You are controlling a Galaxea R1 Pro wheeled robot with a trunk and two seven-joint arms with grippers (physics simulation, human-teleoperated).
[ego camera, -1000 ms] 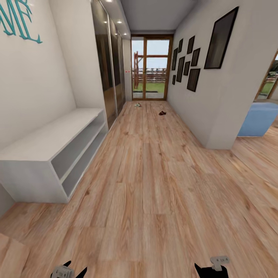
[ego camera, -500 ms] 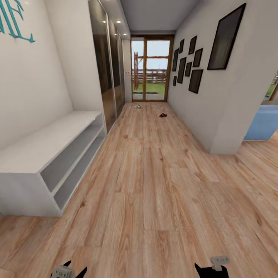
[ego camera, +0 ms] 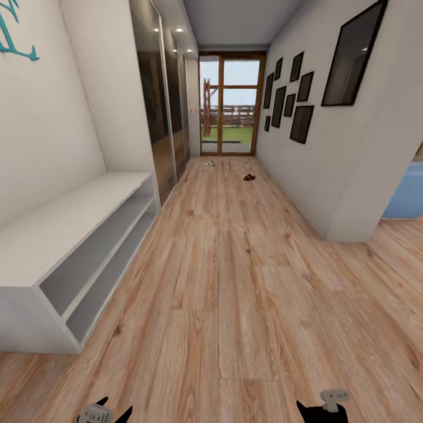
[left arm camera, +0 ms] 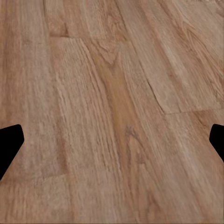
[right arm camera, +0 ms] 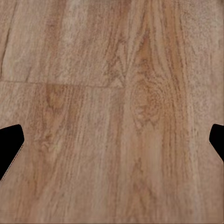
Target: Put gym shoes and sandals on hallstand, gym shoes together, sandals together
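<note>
Far down the corridor floor [ego camera: 235, 282], near the glass door, lies a small white and green gym shoe [ego camera: 209, 163]. To its right and a little nearer is a dark brown sandal [ego camera: 249, 177]. Both are too distant for detail. The hallstand is the pale two-tier bench along the left wall. My left gripper [ego camera: 106, 412] and right gripper [ego camera: 320, 409] sit low at the head view's near edge, far from the shoes. In the wrist views the left gripper [left arm camera: 112, 144] and right gripper [right arm camera: 112, 144] hang open over bare planks, holding nothing.
A long pale grey two-tier bench [ego camera: 59, 229] runs along the left wall, followed by mirrored wardrobe doors [ego camera: 161, 117]. The right wall [ego camera: 329, 164] with dark frames ends at a corner, with a blue block [ego camera: 408, 197] beyond. A glass door [ego camera: 229, 106] closes the corridor.
The whole view has shifted: the camera has moved forward along the corridor, so the bench and right wall corner stand nearer. Both grippers keep their place and stay open.
</note>
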